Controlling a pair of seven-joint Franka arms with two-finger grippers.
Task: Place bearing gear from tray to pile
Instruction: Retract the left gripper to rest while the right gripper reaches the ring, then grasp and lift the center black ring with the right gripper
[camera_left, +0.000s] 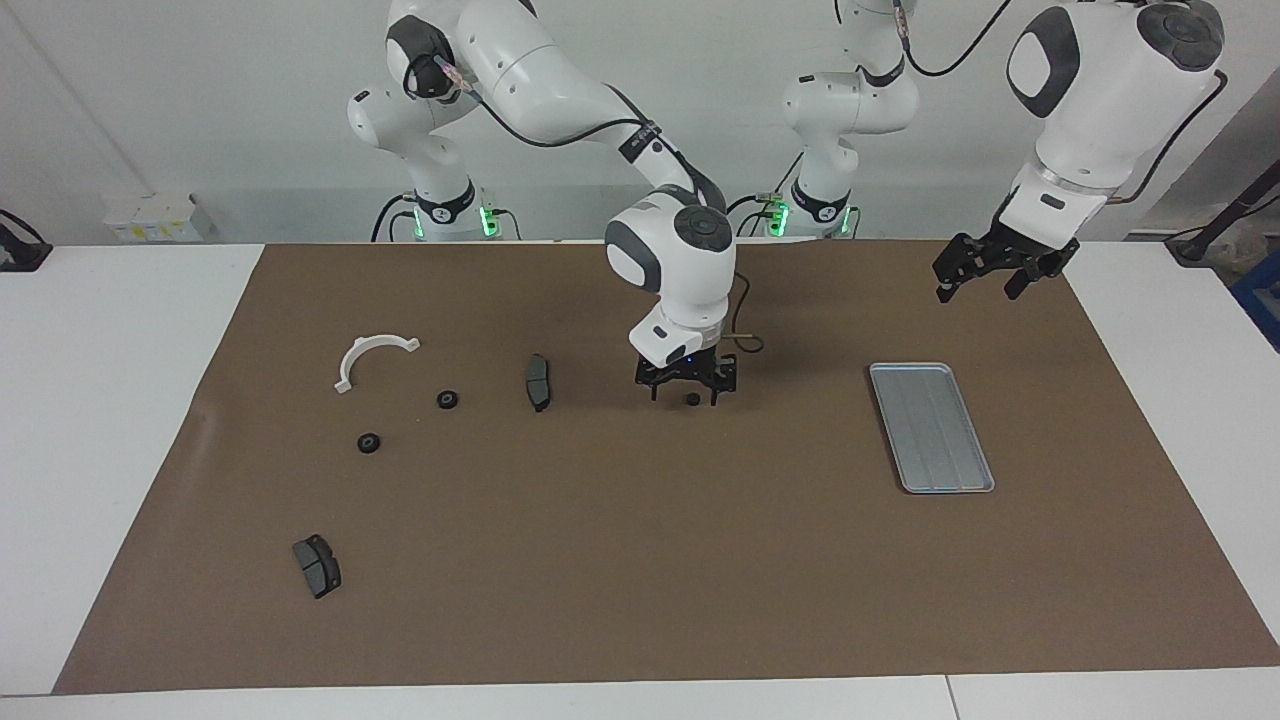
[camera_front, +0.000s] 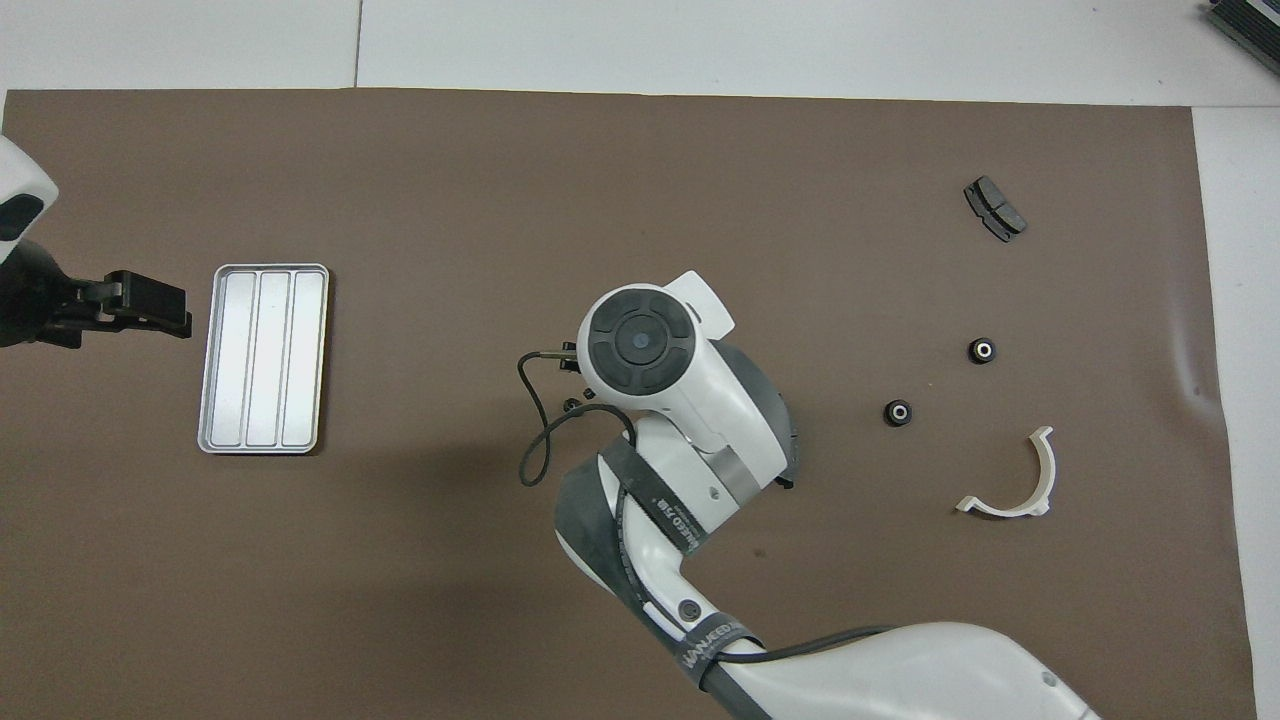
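The silver tray (camera_left: 932, 428) lies empty toward the left arm's end of the mat; it also shows in the overhead view (camera_front: 263, 358). My right gripper (camera_left: 688, 397) is low over the middle of the mat, open, with a small black bearing gear (camera_left: 692, 398) between its fingertips. In the overhead view it shows beside the wrist (camera_front: 640, 345). Two more bearing gears (camera_left: 448, 399) (camera_left: 369, 442) lie in the pile by the white half-ring bracket (camera_left: 372, 357) and two dark brake pads (camera_left: 538, 381) (camera_left: 317, 565). My left gripper (camera_left: 990, 270) waits raised beside the tray.
A brown mat (camera_left: 640, 560) covers the table. The pile's parts lie spread out toward the right arm's end of it. A thin cable (camera_front: 535, 440) loops off the right wrist.
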